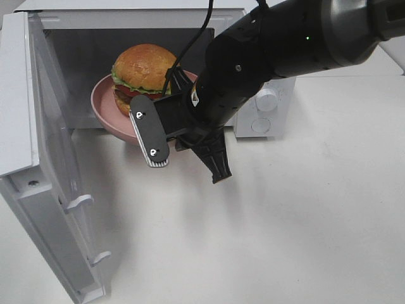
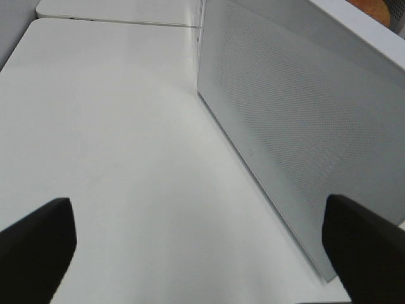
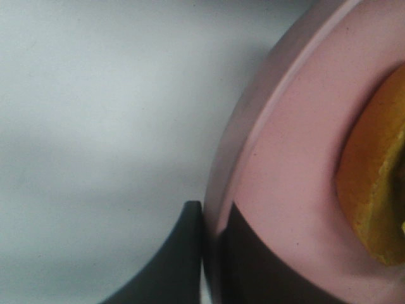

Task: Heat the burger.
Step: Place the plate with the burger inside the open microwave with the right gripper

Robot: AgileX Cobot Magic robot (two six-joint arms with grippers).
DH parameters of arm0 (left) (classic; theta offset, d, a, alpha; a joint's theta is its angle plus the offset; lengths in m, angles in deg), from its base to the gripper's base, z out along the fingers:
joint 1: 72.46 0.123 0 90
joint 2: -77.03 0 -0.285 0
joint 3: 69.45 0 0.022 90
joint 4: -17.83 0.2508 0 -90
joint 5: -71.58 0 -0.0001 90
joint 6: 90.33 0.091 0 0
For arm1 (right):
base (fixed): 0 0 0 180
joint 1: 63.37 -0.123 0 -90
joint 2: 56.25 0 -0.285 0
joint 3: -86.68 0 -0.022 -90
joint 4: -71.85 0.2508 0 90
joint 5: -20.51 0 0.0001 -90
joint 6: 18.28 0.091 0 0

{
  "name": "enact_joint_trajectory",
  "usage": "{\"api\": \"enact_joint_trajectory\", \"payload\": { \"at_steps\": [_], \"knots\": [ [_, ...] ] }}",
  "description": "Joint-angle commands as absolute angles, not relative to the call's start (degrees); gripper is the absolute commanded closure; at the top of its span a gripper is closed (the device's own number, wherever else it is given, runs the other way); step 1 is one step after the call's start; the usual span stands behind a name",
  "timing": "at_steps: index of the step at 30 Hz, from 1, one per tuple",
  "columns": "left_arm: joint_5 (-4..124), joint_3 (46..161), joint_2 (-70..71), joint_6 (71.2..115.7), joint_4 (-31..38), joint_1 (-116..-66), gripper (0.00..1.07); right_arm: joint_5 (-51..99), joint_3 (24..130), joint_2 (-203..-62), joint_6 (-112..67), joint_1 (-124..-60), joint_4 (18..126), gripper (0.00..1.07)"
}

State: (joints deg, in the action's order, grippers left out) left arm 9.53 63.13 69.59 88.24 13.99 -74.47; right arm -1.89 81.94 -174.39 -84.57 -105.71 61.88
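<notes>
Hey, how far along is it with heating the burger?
Done: the microwave door stands open. In hand: the right gripper is shut on the rim of the pink plate, with the burger at the opening, apparently partly inside. Still to do: set the plate down, release, withdraw, shut the door near the open left gripper, and start heating.

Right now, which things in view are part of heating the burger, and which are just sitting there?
In the job:
- burger, on the pink plate
- pink plate, rim pinched by the right gripper
- microwave, its door swung open

Not in play:
- left gripper, open and empty beside the door
- white table
</notes>
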Motion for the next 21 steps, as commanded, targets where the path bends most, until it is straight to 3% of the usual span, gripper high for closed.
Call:
{"api": "enact_joint_trajectory", "payload": {
  "at_steps": [1, 21],
  "knots": [
    [10.33, 63.01, 70.39, 88.18, 13.48, -74.47, 0.09, 1.09, 84.29, -174.67, -83.26, -105.77, 60.73, 1.07],
    [10.33, 63.01, 70.39, 88.18, 13.48, -74.47, 0.09, -5.22, 101.48, -187.39, -74.95, -105.77, 56.21, 1.07]
  ]
}}
